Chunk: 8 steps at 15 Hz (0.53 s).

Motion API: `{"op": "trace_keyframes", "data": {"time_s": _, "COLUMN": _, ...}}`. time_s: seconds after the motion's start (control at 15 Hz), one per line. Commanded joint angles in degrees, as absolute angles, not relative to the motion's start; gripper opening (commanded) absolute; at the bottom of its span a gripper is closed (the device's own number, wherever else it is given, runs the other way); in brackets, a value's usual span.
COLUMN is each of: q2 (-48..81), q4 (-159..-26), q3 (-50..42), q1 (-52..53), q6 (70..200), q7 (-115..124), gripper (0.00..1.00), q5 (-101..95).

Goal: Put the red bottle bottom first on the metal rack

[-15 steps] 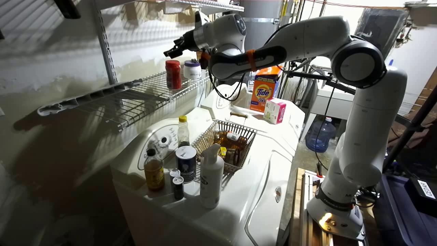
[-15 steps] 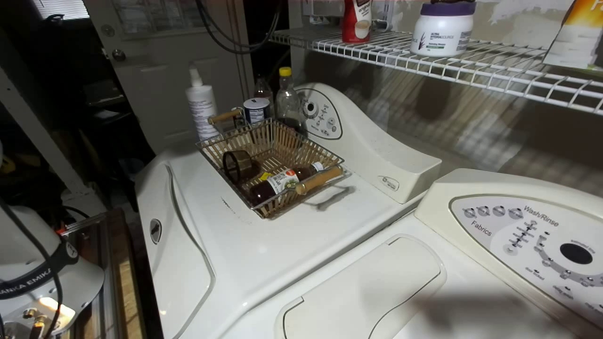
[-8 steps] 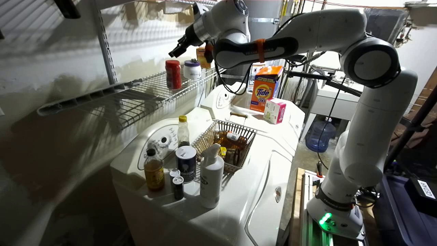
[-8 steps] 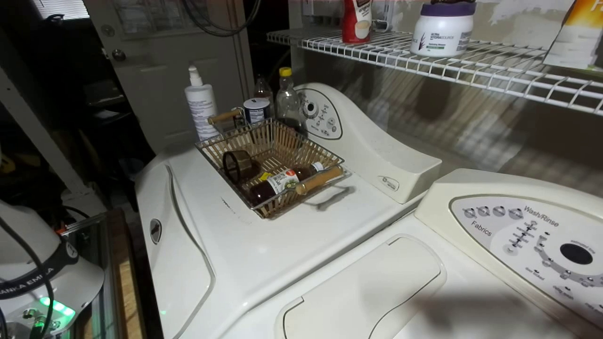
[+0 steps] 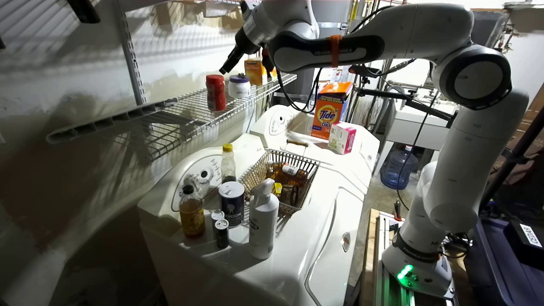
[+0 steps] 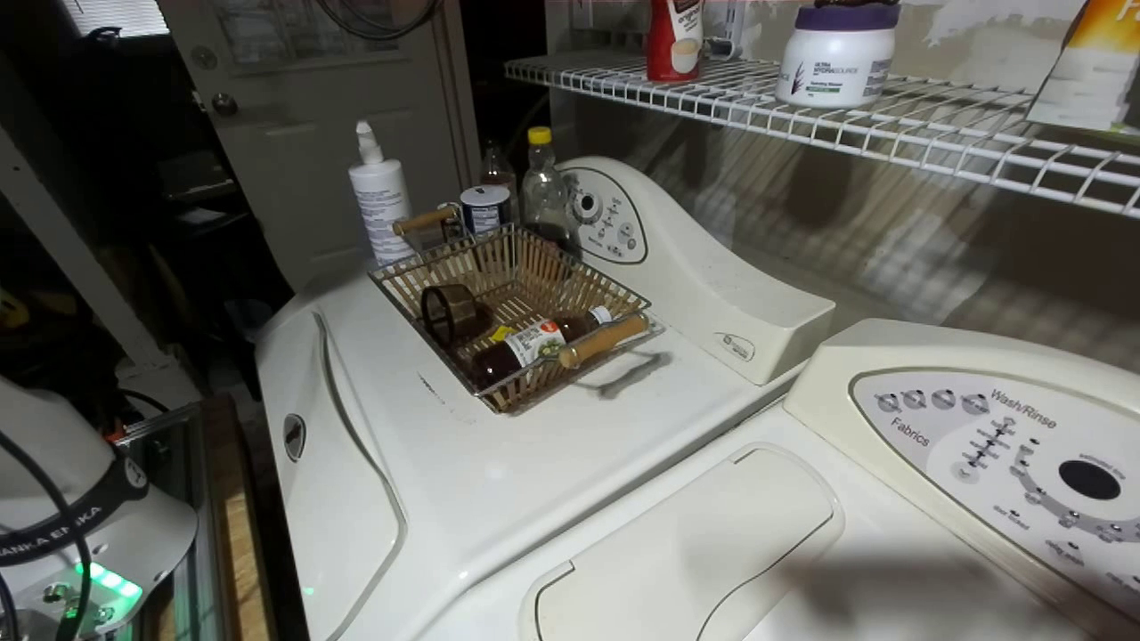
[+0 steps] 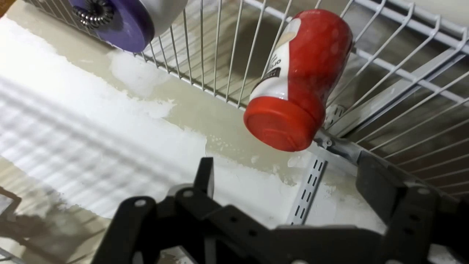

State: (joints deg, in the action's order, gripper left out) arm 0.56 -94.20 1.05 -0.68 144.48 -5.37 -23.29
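The red bottle stands upright, bottom down, on the metal rack. It also stands there in an exterior view with its top cut off by the frame edge, above the rack's white front wires. In the wrist view the bottle shows its red cap and pale label, on the wires of the rack. My gripper is above and slightly right of the bottle's cap, apart from it. In the wrist view my gripper is open, with nothing between its fingers.
A white jar with purple lid stands close beside the bottle. An orange box stands farther along the rack. A basket, a spray bottle and a Tide box sit on the machines below. The wall is behind the rack.
The arm has drawn back to the right and my gripper has tilted to point more steeply down. The base light went from amber to green. The bottle has not moved.
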Motion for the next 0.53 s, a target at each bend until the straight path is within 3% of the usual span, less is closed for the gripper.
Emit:
{"op": "trace_keyframes", "data": {"time_s": 0.0, "q2": 0.2, "q4": -93.1, "q3": 1.2, "q1": 0.2, "q6": 139.0, "q7": -7.4, "gripper": 1.0, "q5": -19.1}}
{"op": "trace_keyframes", "data": {"time_s": 0.47, "q2": 0.5, "q4": -93.7, "q3": 1.0, "q1": 0.4, "q6": 139.6, "q7": -5.8, "gripper": 1.0, "q5": -18.6}}
